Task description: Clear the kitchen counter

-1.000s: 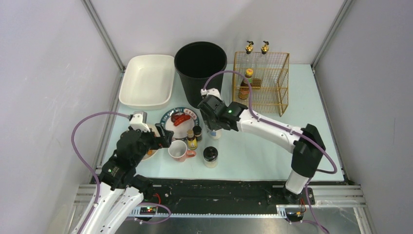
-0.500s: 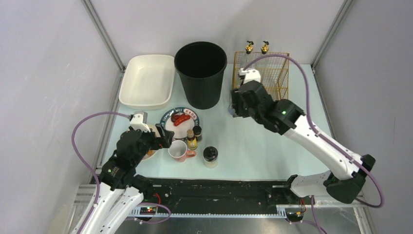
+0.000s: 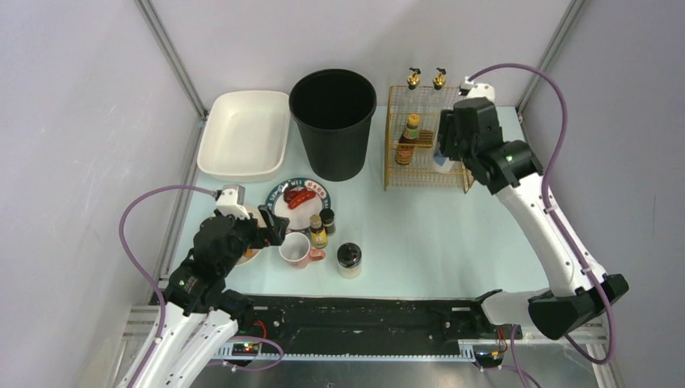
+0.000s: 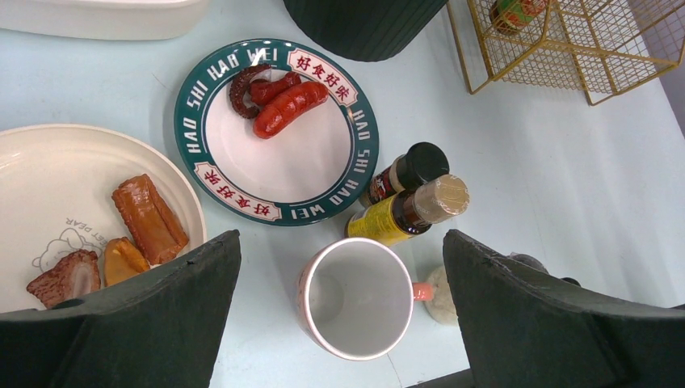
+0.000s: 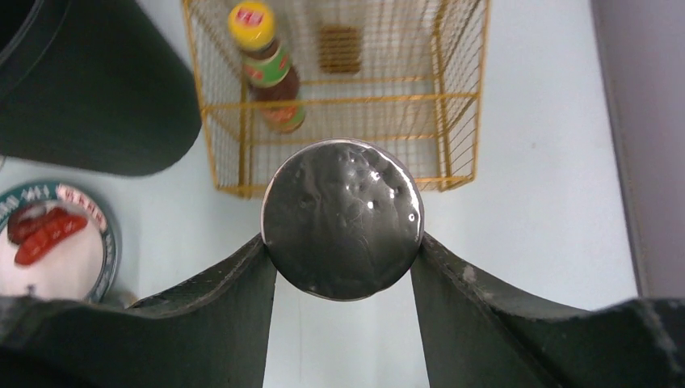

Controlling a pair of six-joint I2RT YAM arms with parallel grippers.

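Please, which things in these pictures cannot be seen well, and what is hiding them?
Right wrist view: the jar in the right gripper shows only its round lid; the lid hides the body.
Top view: that gripper's body covers nearly all of the jar.
Left wrist view: the white plate is cut off by the left edge, and a finger of the left gripper covers its near part.

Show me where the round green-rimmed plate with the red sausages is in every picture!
Top external: the round green-rimmed plate sits centre-left, in front of the tall black bin.
Left wrist: plate in the upper middle, bin at the top edge.
Right wrist: plate at the lower left edge, cut off, bin above it.
Shared landmark: the black bin.
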